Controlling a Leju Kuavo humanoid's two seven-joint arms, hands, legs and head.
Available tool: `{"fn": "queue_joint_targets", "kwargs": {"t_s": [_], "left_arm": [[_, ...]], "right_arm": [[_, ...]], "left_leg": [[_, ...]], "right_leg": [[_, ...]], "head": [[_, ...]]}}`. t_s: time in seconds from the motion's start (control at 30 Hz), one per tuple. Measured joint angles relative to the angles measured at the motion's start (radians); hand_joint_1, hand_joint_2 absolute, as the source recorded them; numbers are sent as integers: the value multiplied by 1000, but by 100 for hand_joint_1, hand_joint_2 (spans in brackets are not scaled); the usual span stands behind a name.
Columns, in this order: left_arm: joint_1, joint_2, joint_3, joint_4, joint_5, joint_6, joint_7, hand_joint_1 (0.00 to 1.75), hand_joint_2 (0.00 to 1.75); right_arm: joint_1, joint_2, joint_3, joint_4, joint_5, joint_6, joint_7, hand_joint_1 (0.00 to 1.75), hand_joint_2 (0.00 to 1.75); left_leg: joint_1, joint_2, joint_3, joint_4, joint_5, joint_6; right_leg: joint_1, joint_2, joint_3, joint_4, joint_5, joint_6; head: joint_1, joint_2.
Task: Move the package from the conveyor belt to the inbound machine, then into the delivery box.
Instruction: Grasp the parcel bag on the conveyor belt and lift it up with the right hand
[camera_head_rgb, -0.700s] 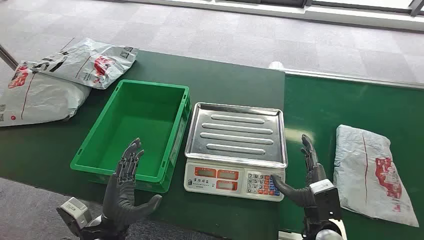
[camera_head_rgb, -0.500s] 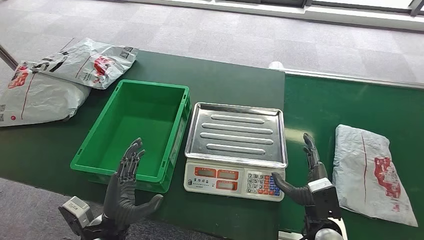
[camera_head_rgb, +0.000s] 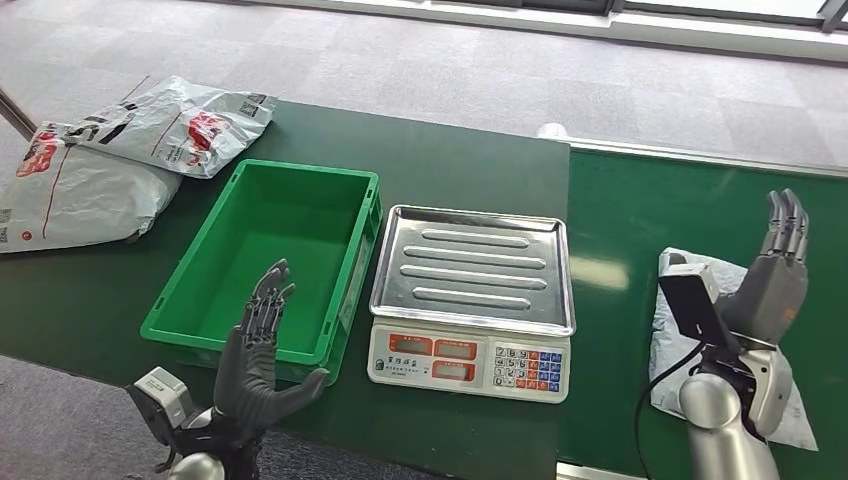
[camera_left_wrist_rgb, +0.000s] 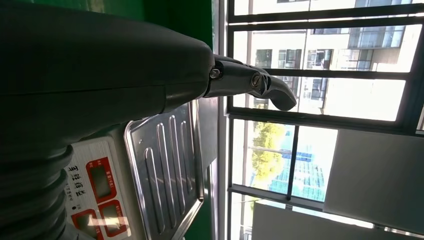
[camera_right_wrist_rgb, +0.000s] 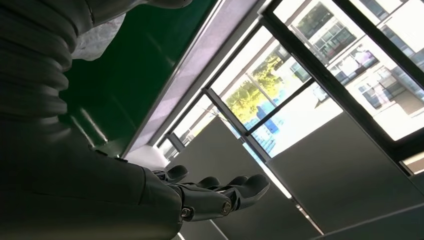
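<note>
A grey plastic package (camera_head_rgb: 668, 330) with red print lies on the green conveyor belt (camera_head_rgb: 640, 210) at the right. My right hand (camera_head_rgb: 772, 272) is raised above it, fingers straight and apart, holding nothing, and it hides much of the package. The scale (camera_head_rgb: 470, 290) with its steel tray stands in the middle; the left wrist view shows that tray (camera_left_wrist_rgb: 165, 170) too. A green box (camera_head_rgb: 270, 265) stands empty to the left of the scale. My left hand (camera_head_rgb: 258, 360) is open at the box's near edge, fingers spread.
Two more grey packages (camera_head_rgb: 110, 160) lie on the dark green table at the far left. Grey carpet floor lies beyond the table. The belt's metal edge (camera_head_rgb: 700, 155) runs along the back right. Windows show in both wrist views.
My right hand has swung from beside the scale's front corner up and to the right, over the package. The left hand has barely shifted. The package slid slightly left.
</note>
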Motion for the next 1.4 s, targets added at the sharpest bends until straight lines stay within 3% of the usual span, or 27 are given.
{"fn": "queue_joint_targets", "kwargs": {"t_s": [1.4], "left_arm": [[-21, 0, 0, 35, 9, 3, 1, 0, 175]], "right_arm": [[-78, -45, -11, 158, 18, 19, 43, 0, 175]], "left_leg": [[0, 0, 0, -1, 0, 0]], "right_leg": [[0, 0, 0, 0, 0, -1]], "head": [[0, 0]]}}
